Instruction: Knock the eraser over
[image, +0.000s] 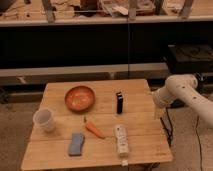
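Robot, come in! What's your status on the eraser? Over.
End effector by table right edge, apart from eraser. Eraser upright. Remote and carrot off its path.

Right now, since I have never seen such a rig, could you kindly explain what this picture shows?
One camera looks down on a wooden table. The white jointed thing on the right is a robot arm. Its pincer is at the arm's end, beside the table's right edge, and touches none of the objects. On the table are an orange bowl, a white cup, a carrot, a blue pad, a white remote and the eraser, a small black block standing upright near the middle. Nothing on the table is being held.
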